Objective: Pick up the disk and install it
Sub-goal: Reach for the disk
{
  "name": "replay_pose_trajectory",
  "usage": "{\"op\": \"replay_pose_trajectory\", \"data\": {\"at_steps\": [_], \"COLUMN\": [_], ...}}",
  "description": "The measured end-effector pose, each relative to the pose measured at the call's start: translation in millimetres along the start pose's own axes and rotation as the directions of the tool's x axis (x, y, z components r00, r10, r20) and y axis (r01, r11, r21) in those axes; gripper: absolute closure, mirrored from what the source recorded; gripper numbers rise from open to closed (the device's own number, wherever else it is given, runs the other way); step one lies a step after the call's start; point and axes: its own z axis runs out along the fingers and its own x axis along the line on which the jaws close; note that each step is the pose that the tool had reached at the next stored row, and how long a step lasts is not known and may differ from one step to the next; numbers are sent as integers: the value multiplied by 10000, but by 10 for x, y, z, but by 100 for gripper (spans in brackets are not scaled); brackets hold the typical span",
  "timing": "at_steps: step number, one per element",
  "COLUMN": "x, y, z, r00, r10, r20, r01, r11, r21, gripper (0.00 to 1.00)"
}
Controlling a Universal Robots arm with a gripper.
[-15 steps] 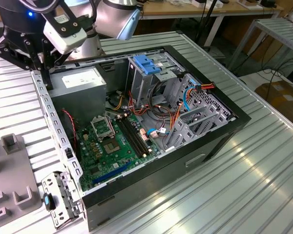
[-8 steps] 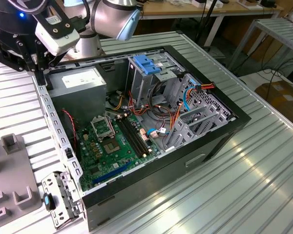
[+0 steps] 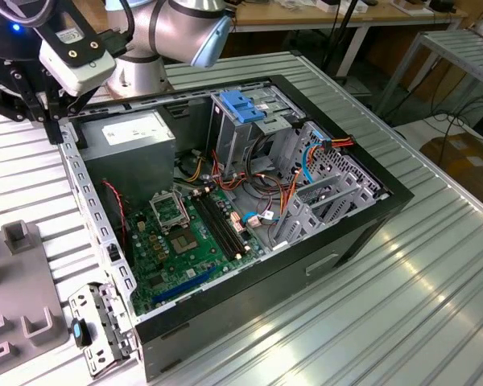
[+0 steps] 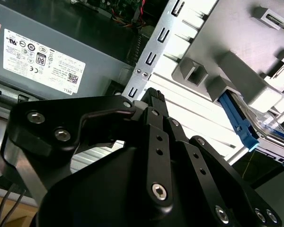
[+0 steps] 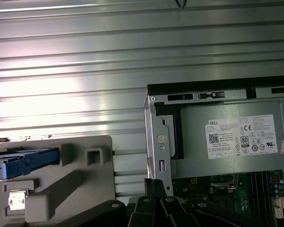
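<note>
Apparently the pick-up step is not yet begun: the hand (image 4: 154,94), pressed together and empty, hovers above the computer case (image 3: 84,189) wall, while the disk (image 5: 23,161) sits in a grey holder (image 5: 85,184) on the table (image 3: 402,305) beside, so grasping needs opening first.

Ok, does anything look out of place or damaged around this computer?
Nothing looks damaged or spilled. The computer case lies open with loose cables inside, and the disk sits in the grey holder beside it, outside the case.

A workshop or lab: an opened computer case (image 3: 225,334) on a ribbed metal bench (image 3: 402,305), wooden worktables (image 3: 306,16) behind.
</note>
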Motion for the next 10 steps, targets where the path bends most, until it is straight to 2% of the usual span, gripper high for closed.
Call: {"op": "replay_pose_trajectory", "data": {"at_steps": [10], "x": [134], "y": [-11], "z": [9], "r00": [10000], "r10": [0], "r20": [-4], "r01": [0], "r11": [10000], "r21": [0], "gripper": [89]}}
